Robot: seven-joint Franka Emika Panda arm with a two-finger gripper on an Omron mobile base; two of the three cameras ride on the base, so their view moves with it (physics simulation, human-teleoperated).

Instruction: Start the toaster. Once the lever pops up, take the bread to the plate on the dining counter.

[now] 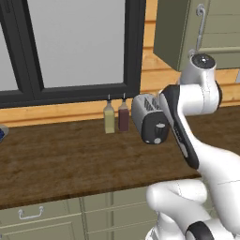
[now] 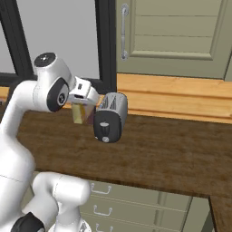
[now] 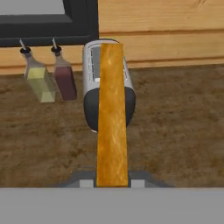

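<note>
Hand view shows the tool [image 3: 112, 183] closed on the bread [image 3: 112, 113], a golden-brown slice held up in front of the toaster [image 3: 92, 70] on the table [image 3: 183, 122]. Next, I think, the robot must carry it to the plate.

base views flank the arm, sharing toaster [image 1: 149, 118], hand view looks down closer

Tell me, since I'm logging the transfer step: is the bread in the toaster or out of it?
Out. In the hand view the bread stands edge-on, its lower end between the gripper fingertips, in front of the toaster, whose slot shows uncovered.
</note>
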